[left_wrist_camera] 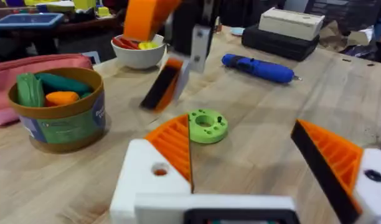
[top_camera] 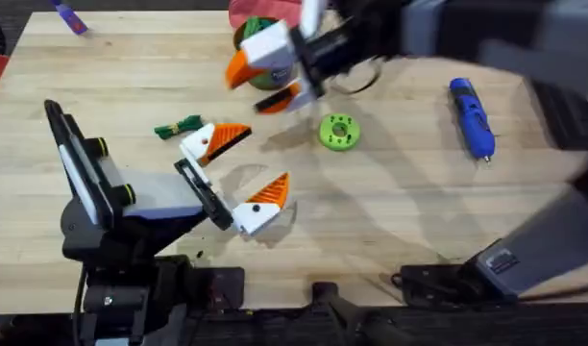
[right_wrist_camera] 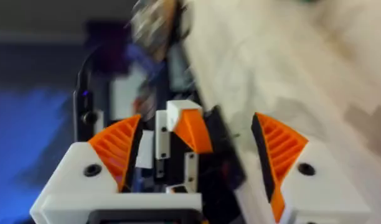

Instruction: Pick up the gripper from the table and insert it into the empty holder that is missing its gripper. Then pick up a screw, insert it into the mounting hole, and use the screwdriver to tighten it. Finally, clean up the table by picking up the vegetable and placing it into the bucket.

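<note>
Orange pads spread wide on both arms: left gripper (top_camera: 260,159) parked open mid-table, right gripper (top_camera: 257,85) open too, reaching across toward 12 o'clock, just in front of the bucket (left_wrist_camera: 56,109). Spotting the left gripper's own orange-and-white finger in the background, nothing between the right pads. Blue screwdriver (top_camera: 473,117) lying untouched out at 3 o'clock. Leafy vegetable (top_camera: 179,127) on the wood at 9 o'clock of the green disc (top_camera: 338,132), not yet binned. Looks like screwing and cleanup both left, insertion unclear.
</note>
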